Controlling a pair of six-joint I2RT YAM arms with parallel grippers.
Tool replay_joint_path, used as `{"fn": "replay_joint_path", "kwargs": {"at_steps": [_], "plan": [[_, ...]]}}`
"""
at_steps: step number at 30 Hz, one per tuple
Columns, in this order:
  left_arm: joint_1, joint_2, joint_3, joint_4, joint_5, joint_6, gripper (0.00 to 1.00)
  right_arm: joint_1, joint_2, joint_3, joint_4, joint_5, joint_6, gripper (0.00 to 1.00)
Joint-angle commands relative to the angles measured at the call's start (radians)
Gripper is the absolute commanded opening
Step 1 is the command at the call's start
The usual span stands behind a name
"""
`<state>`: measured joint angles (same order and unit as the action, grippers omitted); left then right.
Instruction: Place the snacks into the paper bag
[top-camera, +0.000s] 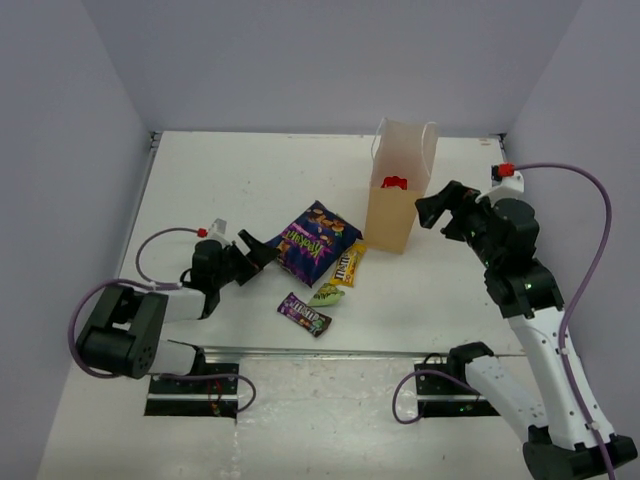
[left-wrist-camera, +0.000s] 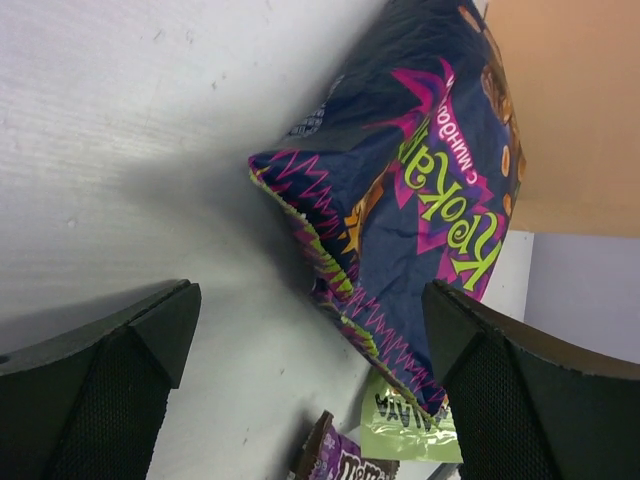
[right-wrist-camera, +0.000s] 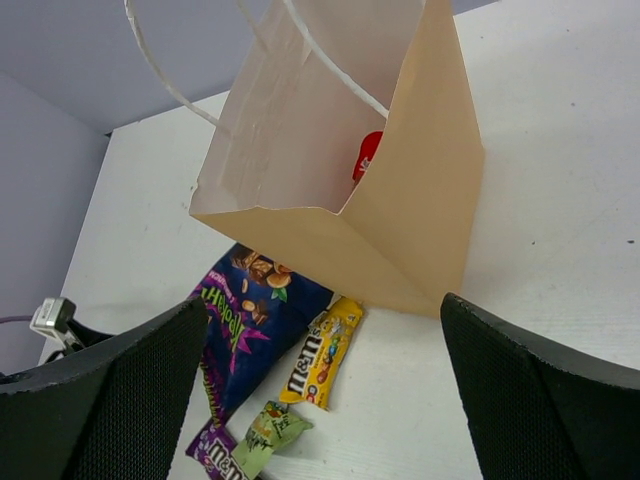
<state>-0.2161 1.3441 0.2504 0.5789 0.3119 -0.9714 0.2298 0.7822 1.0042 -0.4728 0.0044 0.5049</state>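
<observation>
Left tool (left-wrist-camera: 308, 300), wide and empty at the large purple chip bag (left-wrist-camera: 430, 180), could shove it against the paper bag (top-camera: 390, 215), toppling that.

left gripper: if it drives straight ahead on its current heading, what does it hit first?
Most likely the large purple chip bag. It lies directly ahead of the left gripper, with its near corner roughly in line with the gap between the open jaws. The paper bag stands beyond it. The remaining gap is hard to judge.
</observation>
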Motion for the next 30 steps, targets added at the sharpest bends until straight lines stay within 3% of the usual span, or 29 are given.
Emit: {"fn": "replay_joint_path", "kwargs": {"at_steps": [1, 9, 18, 20, 23, 24, 25, 26, 30], "plan": [[0.007, 0.096, -0.007, 0.197, 0.01, -0.032, 1.0, 0.003, -0.015, -0.019, 0.048, -0.018, -0.003, 0.99], [0.007, 0.337, 0.021, 0.419, 0.039, -0.113, 1.0, 0.002, -0.037, -0.032, 0.053, -0.014, -0.002, 0.99], [-0.049, 0.408, 0.093, 0.44, -0.04, -0.135, 0.93, 0.002, -0.044, -0.058, 0.068, -0.015, 0.004, 0.99], [-0.065, 0.429, 0.124, 0.438, -0.04, -0.119, 0.86, 0.002, -0.046, -0.059, 0.071, -0.017, 0.006, 0.99], [-0.068, 0.47, 0.159, 0.447, -0.039, -0.118, 0.57, 0.002, -0.052, -0.065, 0.074, -0.024, 0.009, 0.99], [-0.069, 0.487, 0.165, 0.472, -0.037, -0.119, 0.25, 0.002, -0.06, -0.07, 0.077, -0.026, 0.009, 0.99], [-0.068, 0.494, 0.176, 0.476, -0.036, -0.119, 0.07, 0.002, -0.061, -0.072, 0.077, -0.026, 0.009, 0.99], [-0.068, 0.503, 0.187, 0.473, -0.034, -0.119, 0.0, 0.002, -0.066, -0.075, 0.077, -0.024, 0.009, 0.99], [-0.068, 0.465, 0.214, 0.444, -0.02, -0.063, 0.0, 0.002, -0.087, -0.088, 0.091, -0.041, 0.003, 0.99]]}}
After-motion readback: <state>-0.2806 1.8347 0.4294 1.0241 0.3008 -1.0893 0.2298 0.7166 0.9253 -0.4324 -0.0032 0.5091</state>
